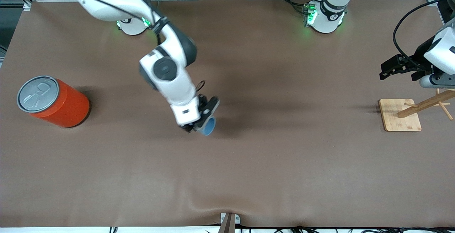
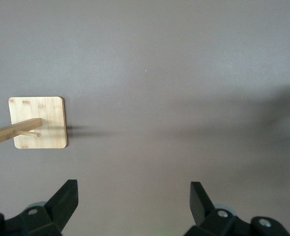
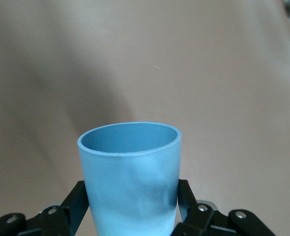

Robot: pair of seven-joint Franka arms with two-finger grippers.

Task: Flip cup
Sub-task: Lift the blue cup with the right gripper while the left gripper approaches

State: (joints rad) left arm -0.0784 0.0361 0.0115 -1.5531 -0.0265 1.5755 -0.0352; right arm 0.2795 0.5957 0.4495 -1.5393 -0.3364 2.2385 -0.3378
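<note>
- Toward the right arm's end of the desk, an orange can [image 1: 58, 104] with a grey lid stands on the brown cover, near the desk's short edge and well apart from everything else.
- Over the middle of the desk, the right gripper [image 1: 202, 122] hangs at the end of the right arm, which reaches down from its base at the desk's robot-side edge.
- Its fingers [image 3: 77, 200] are clamped on the cup [image 3: 131, 177], one on each side of the light blue wall.
- That cup [image 1: 208, 126] shows in the front view just below the wrist, partly hidden by the gripper; its darker blue inside and round rim face away from the wrist in the right wrist view. It is held clear of the desk [image 1: 284, 162].
- Near the left arm's end of the desk lies a square wooden base [image 1: 399, 120], with a slanted wooden post [image 1: 424, 104] and pegs rising from it.
- Above that stand the left gripper [image 1: 389, 69] waits, its fingers [image 2: 66, 199] spread wide apart and holding nothing, with bare desk and the wooden base [image 2: 39, 123] beneath it.
</note>
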